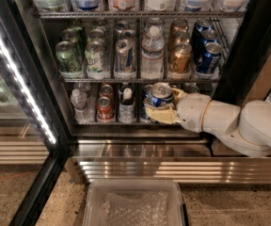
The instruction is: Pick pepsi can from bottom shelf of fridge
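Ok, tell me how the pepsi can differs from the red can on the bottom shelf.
The pepsi can is blue; the red can is red. The pepsi can is clamped in the gripper, which reaches in from the right; the red can stands free in its lane on the bottom shelf. The pepsi can sits higher in the picture than the red can. Both are small soda cans with silver tops.
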Robot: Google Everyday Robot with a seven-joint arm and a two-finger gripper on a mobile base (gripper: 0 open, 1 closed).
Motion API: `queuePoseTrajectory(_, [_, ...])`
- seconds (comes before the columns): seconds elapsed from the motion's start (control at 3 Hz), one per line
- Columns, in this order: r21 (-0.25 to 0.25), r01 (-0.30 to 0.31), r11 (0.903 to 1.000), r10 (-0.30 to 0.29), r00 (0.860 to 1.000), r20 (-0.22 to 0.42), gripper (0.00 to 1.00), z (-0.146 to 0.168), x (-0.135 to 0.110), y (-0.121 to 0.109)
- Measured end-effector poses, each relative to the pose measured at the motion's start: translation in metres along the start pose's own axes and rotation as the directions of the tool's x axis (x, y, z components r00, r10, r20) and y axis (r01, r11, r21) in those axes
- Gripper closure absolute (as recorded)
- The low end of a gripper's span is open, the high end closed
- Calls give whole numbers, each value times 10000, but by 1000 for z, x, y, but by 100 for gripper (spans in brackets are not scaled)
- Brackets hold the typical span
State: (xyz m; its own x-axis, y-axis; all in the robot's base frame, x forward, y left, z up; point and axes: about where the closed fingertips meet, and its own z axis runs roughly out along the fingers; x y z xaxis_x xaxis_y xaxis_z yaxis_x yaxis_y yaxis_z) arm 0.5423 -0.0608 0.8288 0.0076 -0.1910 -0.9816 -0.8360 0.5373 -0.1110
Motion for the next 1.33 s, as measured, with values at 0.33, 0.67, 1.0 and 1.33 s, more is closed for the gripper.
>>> queuePoseTrajectory(0.33, [-22, 142, 9999, -142, 9998, 140, 100, -7, -25, 4])
queuePoseTrajectory(0.67, [-96, 306, 9995, -304, 9992, 260, 100, -4, -49, -1])
queuePoseTrajectory(1.0, [-101, 409, 9991, -405, 9984, 402, 100, 3, -70, -7])
queuePoseTrajectory(1.33, [-43, 473, 9989, -470, 9974, 543, 100, 6, -82, -14])
